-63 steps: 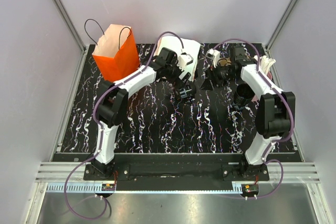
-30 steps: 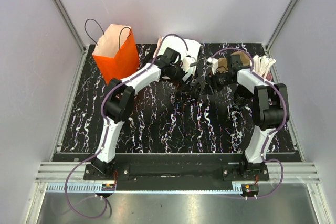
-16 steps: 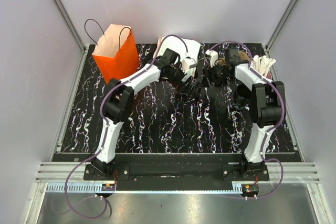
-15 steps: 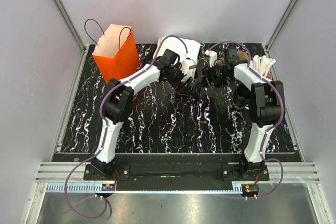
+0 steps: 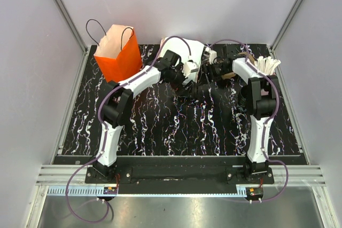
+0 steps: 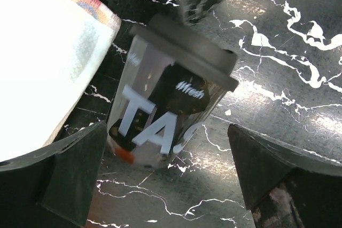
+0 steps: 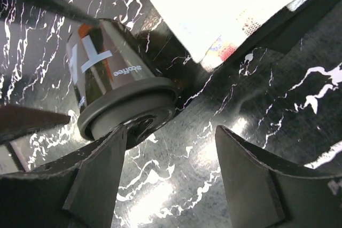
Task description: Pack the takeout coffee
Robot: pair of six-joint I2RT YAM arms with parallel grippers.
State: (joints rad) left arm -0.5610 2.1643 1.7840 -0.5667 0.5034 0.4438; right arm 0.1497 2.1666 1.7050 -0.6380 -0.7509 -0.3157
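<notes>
The takeout coffee (image 6: 160, 110) is a black cup with white lettering and a grey lid (image 6: 193, 52). It lies tipped on the marbled table beside the white cloth. My left gripper (image 6: 166, 127) is open, its fingers wide on either side of the cup's base, apart from it. My right gripper (image 7: 171, 132) is open at the lid end (image 7: 128, 105), with its left finger against the lid's rim. In the top view both grippers (image 5: 196, 85) (image 5: 209, 73) meet at the back middle and cover the cup.
An orange paper bag (image 5: 117, 52) stands open at the back left. The white cloth (image 5: 187, 49) lies behind the grippers. A pink cup of white sticks (image 5: 269, 65) stands at the back right. Another dark round thing (image 5: 243, 99) sits by the right arm.
The right gripper has shifted left and farther back to the cup's lid, and its jaws have closed a little. The left arm has hardly moved.
</notes>
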